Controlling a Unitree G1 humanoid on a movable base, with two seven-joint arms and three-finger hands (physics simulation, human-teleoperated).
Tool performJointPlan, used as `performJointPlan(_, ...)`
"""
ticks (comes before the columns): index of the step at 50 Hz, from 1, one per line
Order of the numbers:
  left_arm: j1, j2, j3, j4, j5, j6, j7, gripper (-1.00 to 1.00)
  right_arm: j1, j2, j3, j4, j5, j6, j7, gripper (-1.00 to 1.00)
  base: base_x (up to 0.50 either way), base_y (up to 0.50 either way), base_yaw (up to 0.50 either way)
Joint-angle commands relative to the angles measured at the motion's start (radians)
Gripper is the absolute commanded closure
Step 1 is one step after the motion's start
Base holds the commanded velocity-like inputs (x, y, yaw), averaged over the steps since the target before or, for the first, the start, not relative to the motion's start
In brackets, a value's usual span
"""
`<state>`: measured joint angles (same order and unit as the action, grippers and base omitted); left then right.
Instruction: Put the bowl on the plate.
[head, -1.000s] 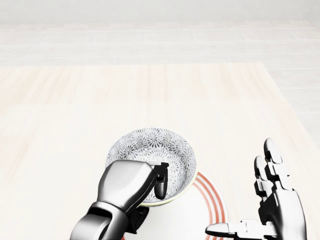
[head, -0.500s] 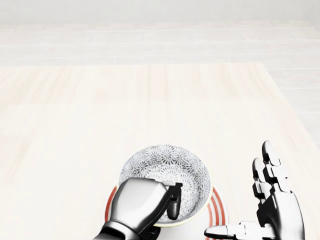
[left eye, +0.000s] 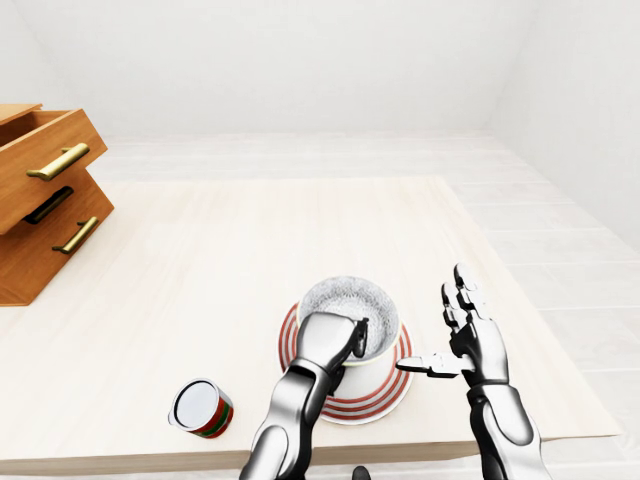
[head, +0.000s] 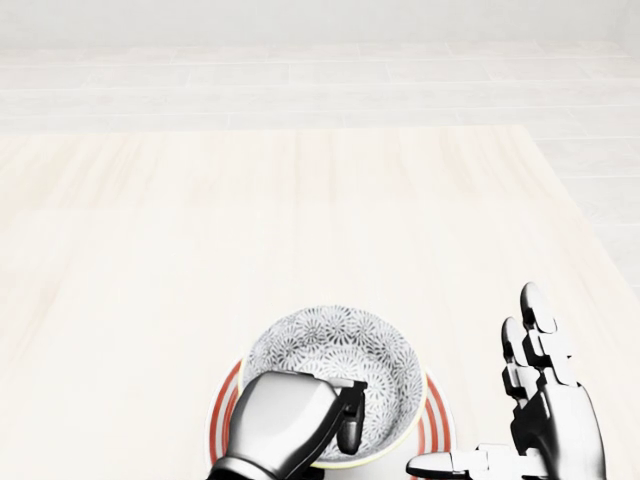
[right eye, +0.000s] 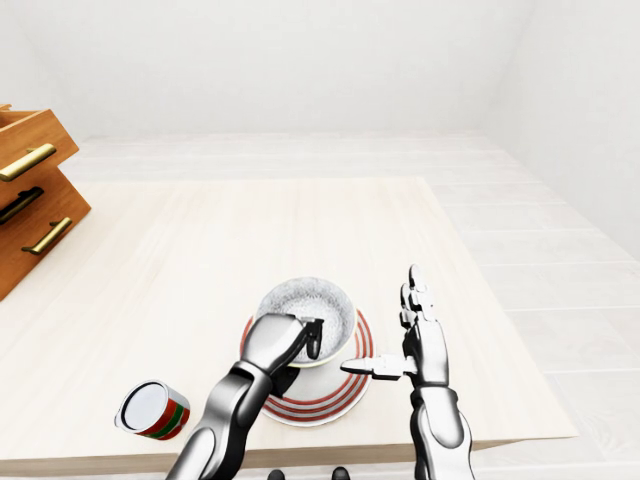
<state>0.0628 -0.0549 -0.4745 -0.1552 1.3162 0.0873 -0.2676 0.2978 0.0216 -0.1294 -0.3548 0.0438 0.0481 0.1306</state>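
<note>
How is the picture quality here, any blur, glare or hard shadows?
Head view: sharp, evenly lit, bright sheen on the left hand, bowl pattern crisp. Left-eye view: no blur, no hard shadows, the pale table nearly washes out. Right-eye view: much the same.

No words, numbers or brand names can be read anywhere. The can (left eye: 201, 408), lying to the left of the left robot hand (left eye: 325, 342), has a red and green band without legible letters. The bowl (head: 335, 350) has only a flower pattern, the plate (left eye: 372, 394) only red rings.
</note>
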Motion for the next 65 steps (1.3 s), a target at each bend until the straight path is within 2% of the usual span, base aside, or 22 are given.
performJointPlan(1, 0.009, 0.004, -0.013, -0.002, -0.003, 0.000, 0.035, 1.00, -0.001, -0.004, 0.000, -0.006, 0.003, 0.009, 0.002, -1.00, 0.00, 0.00, 0.00)
performJointPlan(14, 0.010, 0.001, -0.025, -0.032, 0.004, 0.000, 0.016, 1.00, -0.004, -0.004, 0.000, -0.015, 0.003, 0.016, 0.007, -1.00, 0.00, 0.00, 0.00)
performJointPlan(15, 0.010, 0.000, -0.024, -0.028, -0.001, 0.000, 0.015, 0.97, -0.003, -0.004, 0.000, -0.015, 0.003, 0.016, 0.007, -1.00, 0.00, 0.00, 0.00)
performJointPlan(17, 0.009, 0.002, -0.024, -0.025, 0.002, 0.000, 0.020, 0.65, 0.000, -0.003, 0.000, -0.019, 0.004, 0.016, 0.008, -1.00, 0.00, 0.00, 0.00)
performJointPlan(18, 0.009, 0.001, -0.023, -0.022, -0.004, 0.000, 0.020, 0.59, 0.000, -0.003, -0.001, -0.020, 0.004, 0.016, 0.008, -1.00, 0.00, 0.00, 0.00)
performJointPlan(42, 0.020, 0.013, -0.024, -0.033, 0.000, 0.000, 0.007, 0.40, 0.004, 0.000, 0.007, -0.002, 0.002, -0.002, 0.007, -1.00, 0.00, 0.00, 0.00)
performJointPlan(53, 0.039, 0.021, -0.027, -0.045, -0.005, 0.000, -0.002, 0.18, -0.003, -0.001, 0.011, 0.004, 0.001, -0.001, 0.004, -1.00, 0.00, 0.00, 0.00)
performJointPlan(62, 0.051, 0.032, -0.026, -0.044, -0.005, 0.000, -0.004, 0.08, -0.006, -0.003, 0.016, 0.009, -0.001, -0.002, 0.000, -1.00, 0.00, 0.00, 0.00)
performJointPlan(65, 0.055, 0.035, -0.026, -0.051, -0.006, 0.000, -0.009, -0.07, -0.006, -0.004, 0.017, 0.008, 0.001, -0.002, 0.000, -1.00, 0.00, 0.00, 0.00)
